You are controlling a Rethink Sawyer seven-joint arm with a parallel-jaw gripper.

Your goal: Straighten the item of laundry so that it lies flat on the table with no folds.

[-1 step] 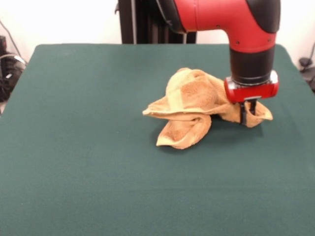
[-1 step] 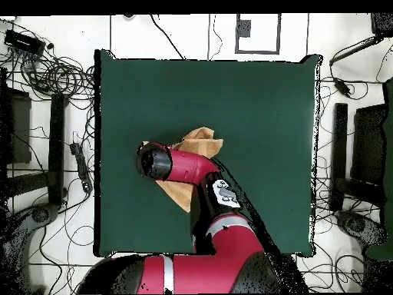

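The arm reaches straight down, its hand pinching the crumpled towel's edge.

Crumpled towel on green table, hand at its right edge

towel on table, arm above

No readable text — arm sticker perhaps a logo.
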